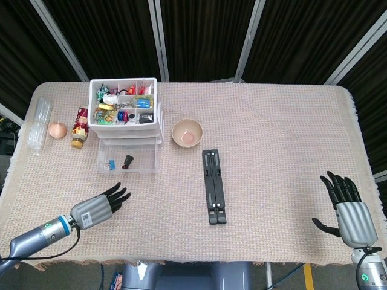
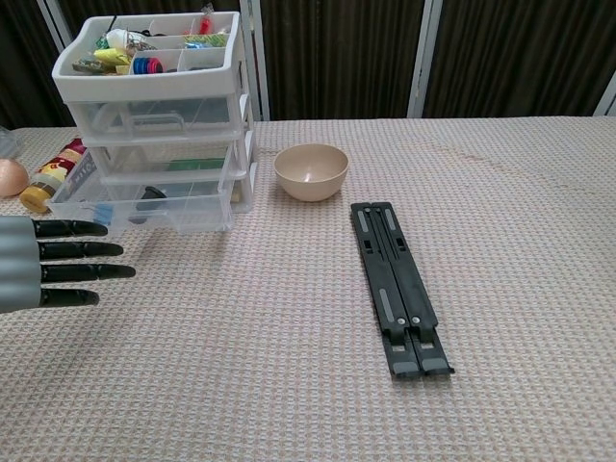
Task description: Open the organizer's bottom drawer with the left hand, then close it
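Table point(image 1: 272, 121) with woven beige cloth, dark curtains behind. Organizer point(image 1: 126, 115) stands at far left of table, top tray full of small colourful items; bottom drawer point(image 1: 127, 161) pulled out toward robot, blue clip and small black item inside. Black folding stand point(image 1: 213, 186) lies mid-table. Left hand point(image 1: 97, 206) near front edge, apart from drawer, fingers straight and spread, holding nothing. Right hand point(image 1: 347, 208) at front right, fingers spread, empty. Beige bowl point(image 1: 187, 133) just right of organizer.
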